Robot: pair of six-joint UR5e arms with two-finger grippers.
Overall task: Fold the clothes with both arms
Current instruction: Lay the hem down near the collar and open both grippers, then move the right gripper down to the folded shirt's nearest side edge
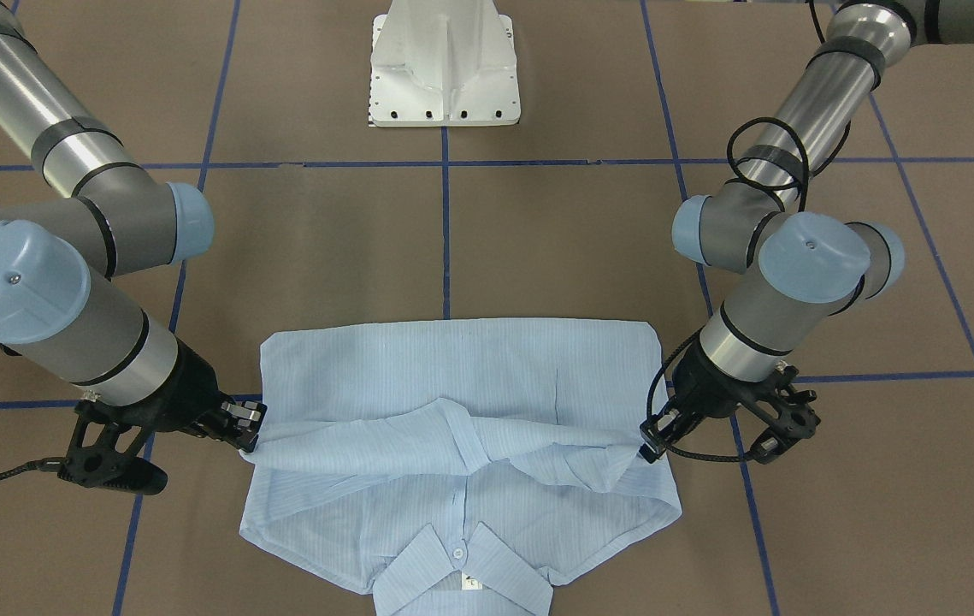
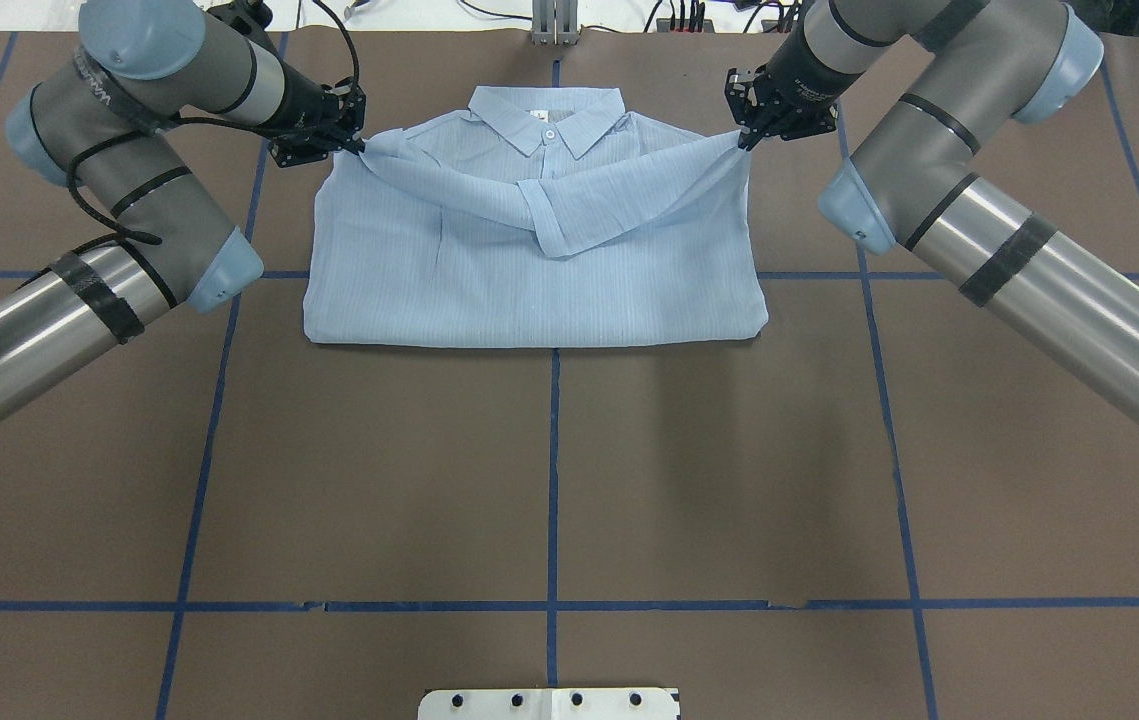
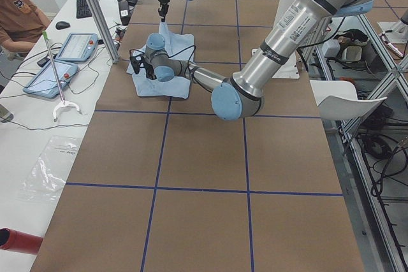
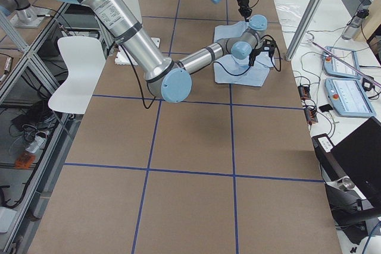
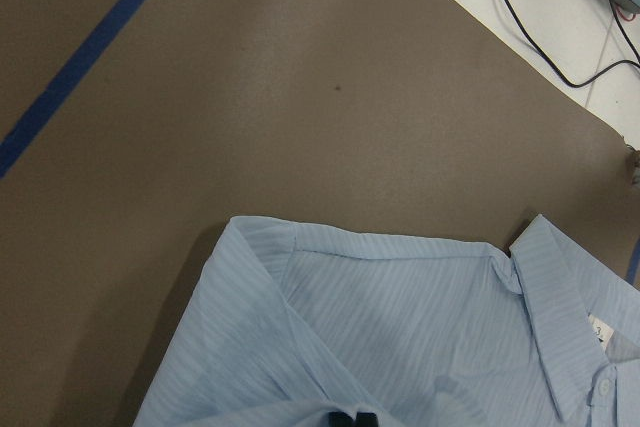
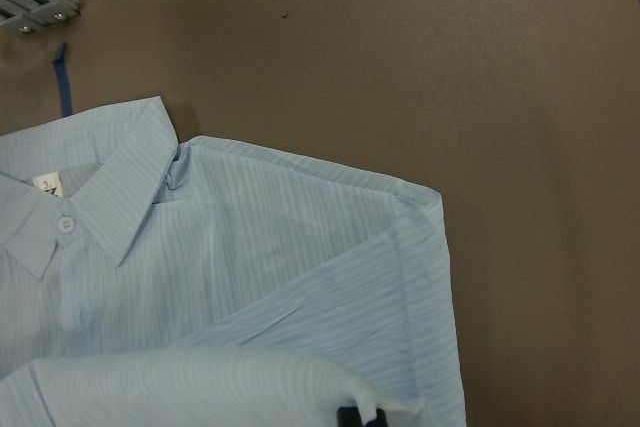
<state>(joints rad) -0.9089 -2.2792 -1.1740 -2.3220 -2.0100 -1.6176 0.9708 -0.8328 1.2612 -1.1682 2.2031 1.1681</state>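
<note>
Overhead exterior view: the left gripper has its fingers pinched together on a corner of cloth at one shoulder of the shirt. The right gripper pinches the cloth at the other shoulder in the same way. From each pinch a sleeve runs inward across the chest, and the two sleeves overlap just below the collar. The shirt lies front up, its body a flat rectangle, with the collar pointing away from the robot. A white button closes the neck, and a small white label sits inside it. The shirt rests on the far part of the brown table, across a blue tape line, well apart from the white base at the near edge.
</note>
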